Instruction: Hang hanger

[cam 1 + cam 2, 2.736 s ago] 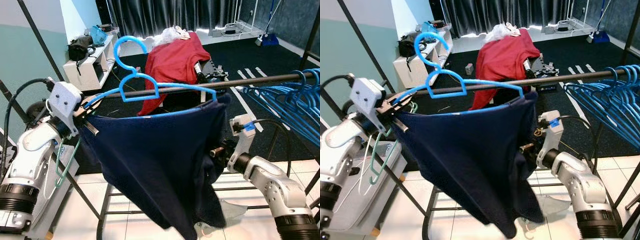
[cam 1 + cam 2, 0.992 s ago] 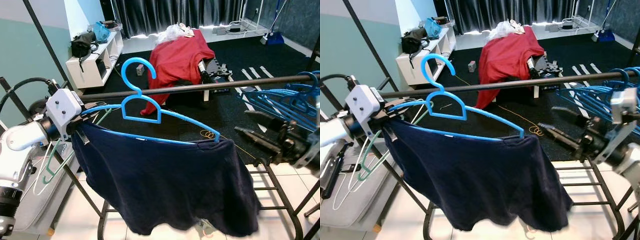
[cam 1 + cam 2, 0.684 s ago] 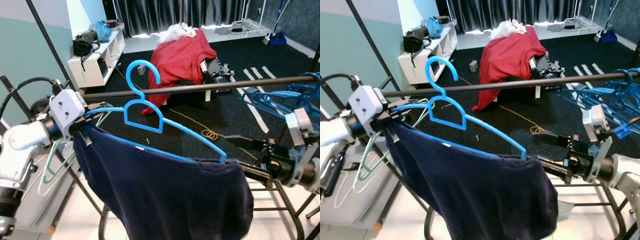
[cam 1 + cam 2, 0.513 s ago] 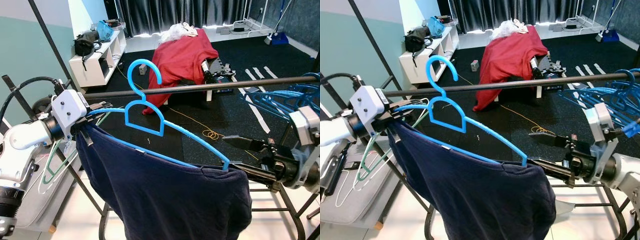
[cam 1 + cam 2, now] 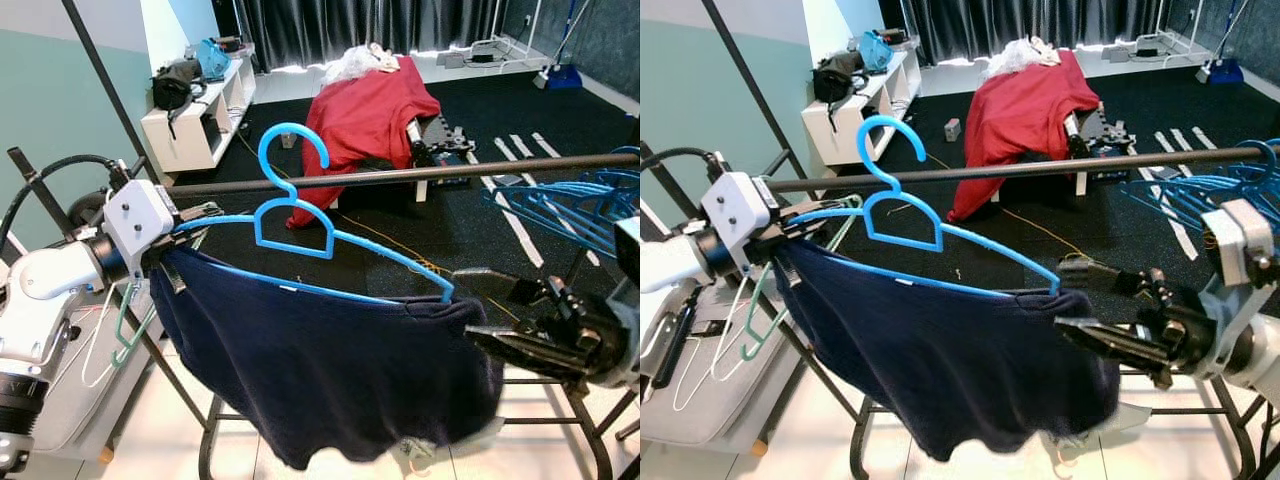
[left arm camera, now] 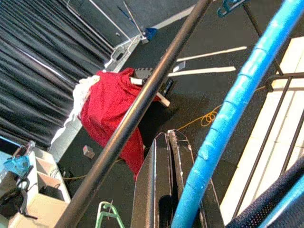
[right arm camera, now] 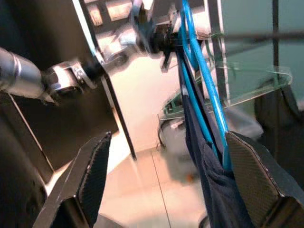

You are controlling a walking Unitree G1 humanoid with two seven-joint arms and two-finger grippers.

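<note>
A dark rail (image 5: 420, 172) crosses the view, and the blue hanger (image 5: 300, 215), draped with a navy garment (image 5: 330, 370), has its hook in front of it. The left gripper (image 5: 195, 215), at nine o'clock, pinches the hanger's end. The right gripper (image 5: 500, 315), at four o'clock, is spread wide beside the garment's edge.

The hanger (image 5: 300, 215) is bright blue plastic with a rounded hook and a D-shaped neck, its long shoulders sloping down to the robot's right. Its hook rises above the dark horizontal rail (image 5: 420, 173) and is in front of it, at the rail's left stretch. One shoulder tip sits at the left gripper (image 5: 195, 215), the other dips lower. A navy garment (image 5: 330, 370) drapes over it, hanging in loose folds below.
</note>
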